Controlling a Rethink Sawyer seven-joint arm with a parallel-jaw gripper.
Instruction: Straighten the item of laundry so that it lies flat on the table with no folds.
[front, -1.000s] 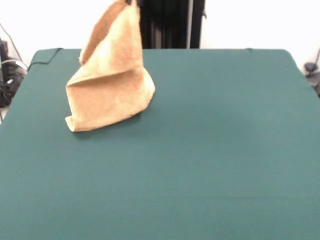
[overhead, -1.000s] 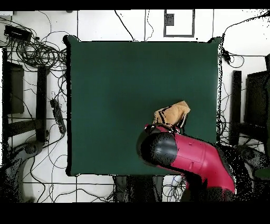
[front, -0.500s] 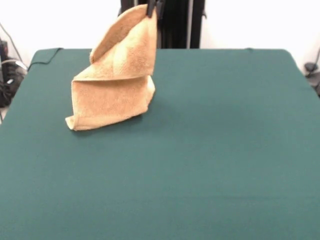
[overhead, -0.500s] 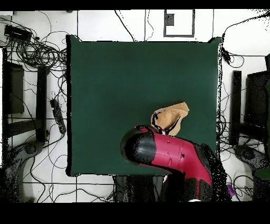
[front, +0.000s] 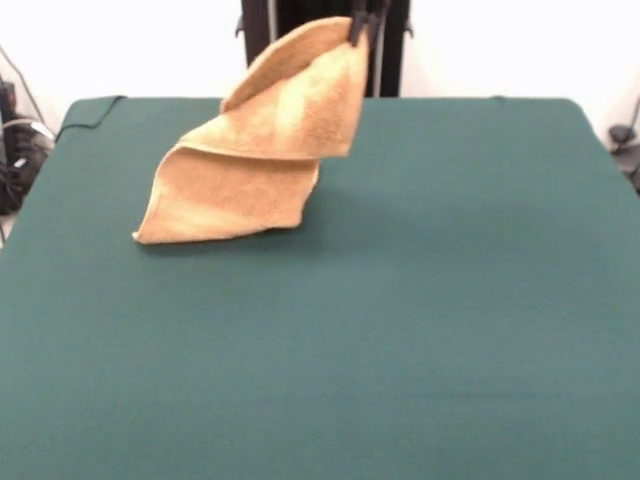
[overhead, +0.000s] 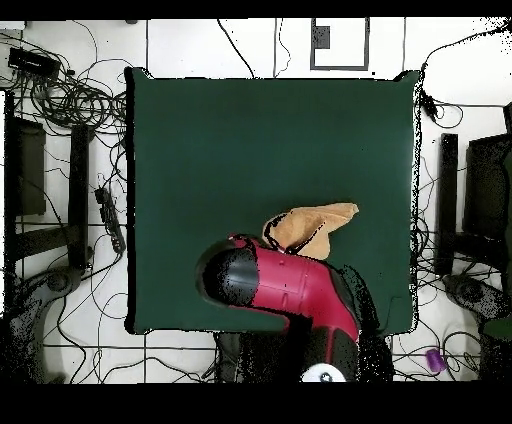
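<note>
While the jaws stay pinched on the towel's (front: 265, 150) top corner, the gripper (front: 362, 25) has carried it toward 3 o'clock in the front view, stretching the cloth; its low corner rests on the table (front: 420, 300), folds remaining.

towel (front: 255, 160) on table (front: 400, 320), far-left part in front view, one corner lifted under gripper (front: 362, 22)
</note>
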